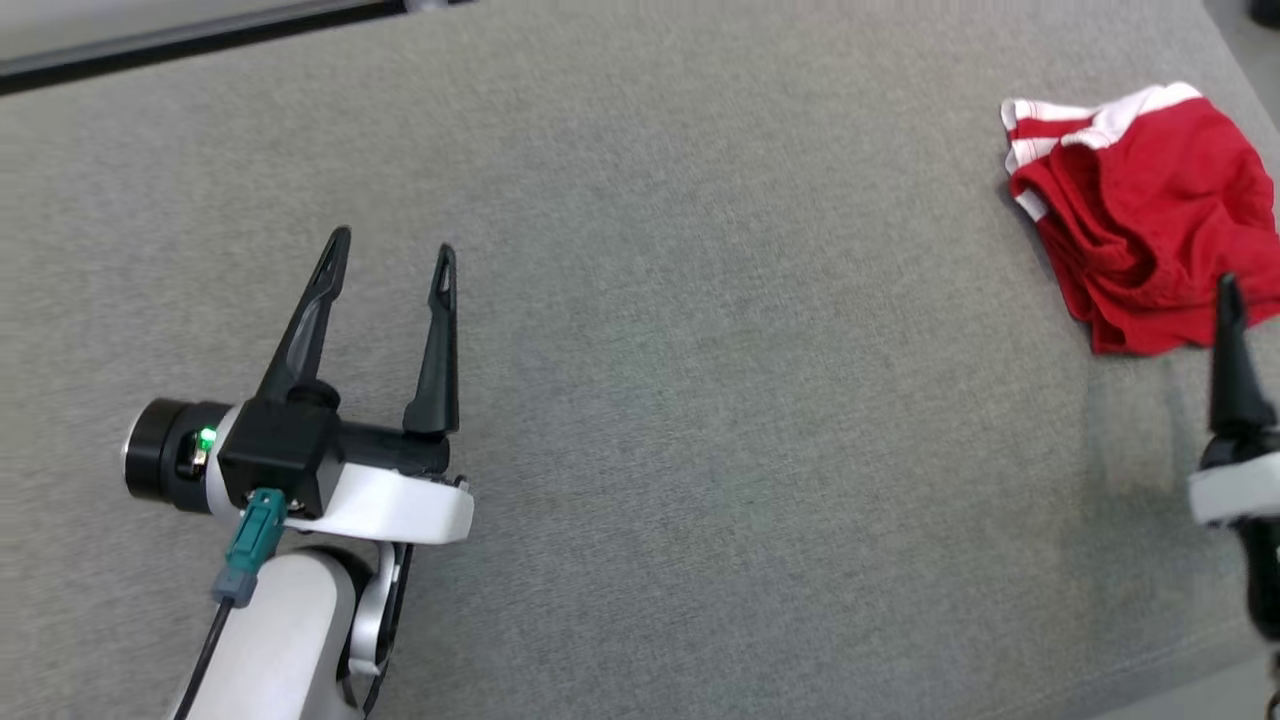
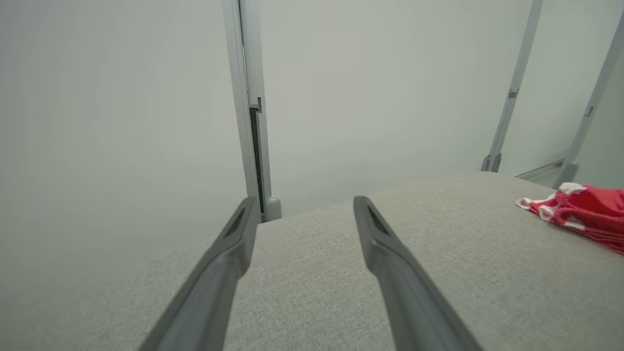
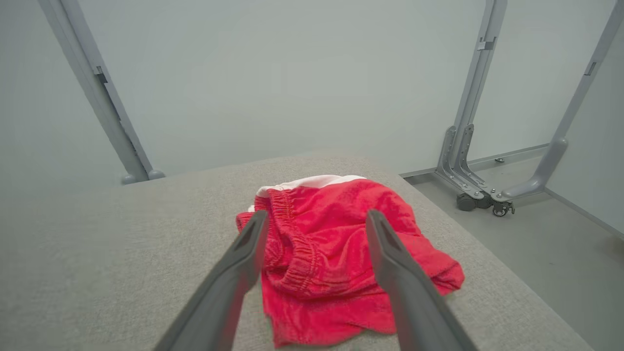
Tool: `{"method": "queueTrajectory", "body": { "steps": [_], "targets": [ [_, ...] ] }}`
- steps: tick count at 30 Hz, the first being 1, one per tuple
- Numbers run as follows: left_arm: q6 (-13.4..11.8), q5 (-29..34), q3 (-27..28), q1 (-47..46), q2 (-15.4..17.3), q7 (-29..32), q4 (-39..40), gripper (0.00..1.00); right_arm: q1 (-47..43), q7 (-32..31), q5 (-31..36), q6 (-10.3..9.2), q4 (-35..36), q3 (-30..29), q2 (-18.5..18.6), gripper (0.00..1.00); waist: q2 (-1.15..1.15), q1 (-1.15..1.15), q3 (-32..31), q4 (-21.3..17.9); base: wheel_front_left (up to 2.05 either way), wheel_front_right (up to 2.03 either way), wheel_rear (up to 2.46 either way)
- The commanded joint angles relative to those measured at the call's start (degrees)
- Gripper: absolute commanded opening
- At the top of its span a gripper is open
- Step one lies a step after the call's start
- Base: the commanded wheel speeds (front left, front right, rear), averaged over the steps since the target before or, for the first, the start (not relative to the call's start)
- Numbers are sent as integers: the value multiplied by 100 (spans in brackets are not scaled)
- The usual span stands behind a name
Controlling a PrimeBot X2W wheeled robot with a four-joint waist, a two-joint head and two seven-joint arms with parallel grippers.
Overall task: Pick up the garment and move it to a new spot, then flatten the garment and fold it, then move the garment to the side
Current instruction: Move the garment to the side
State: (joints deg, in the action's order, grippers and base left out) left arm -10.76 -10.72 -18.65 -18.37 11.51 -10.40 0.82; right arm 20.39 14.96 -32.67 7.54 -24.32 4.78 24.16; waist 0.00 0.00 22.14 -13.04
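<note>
Pointing straight at the garment, the right tool stands released, its two dark fingers spread with a clear gap and nothing between them. In the right wrist view the fingertips frame the near half of the cloth, so the garment lies directly ahead of this tool and slightly below it. Whether the tips touch the fabric cannot be told. In the head view one finger of this tool overlaps the near edge of the heap.

The left tool is likewise released and empty. It sits over bare grey table, well apart from the garment, which lies far off to its right. The right arm is plainly the nearer one, and the pick-up is judged to fall to it.

The garment rests at the far right corner of the table, close to the right edge, beyond which the floor shows. It is a pair of red shorts, with white trim along the far side and a gathered elastic waistband facing the tool. The cloth is crumpled into a loose, layered heap. The heap's longer axis runs roughly from far to near, in line with the right tool's fingers.
</note>
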Motion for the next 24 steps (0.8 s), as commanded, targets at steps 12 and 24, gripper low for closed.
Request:
{"method": "queueTrajectory", "body": {
  "steps": [12, 24],
  "targets": [
    [-288, -407, 458, 920, 119, -247, -291, 100, -1134, -212, 837, -10, 1378, 50, -598, 100, 0, 0, -940, 1165, 0, 0, 0],
    [-136, -770, 517, 1546, 193, -212, -523, 100, -1958, -896, 1206, -9, 2195, -302, -870, 100, 0, 0, -1572, 1667, 0, 0, 0]
  ]
}}
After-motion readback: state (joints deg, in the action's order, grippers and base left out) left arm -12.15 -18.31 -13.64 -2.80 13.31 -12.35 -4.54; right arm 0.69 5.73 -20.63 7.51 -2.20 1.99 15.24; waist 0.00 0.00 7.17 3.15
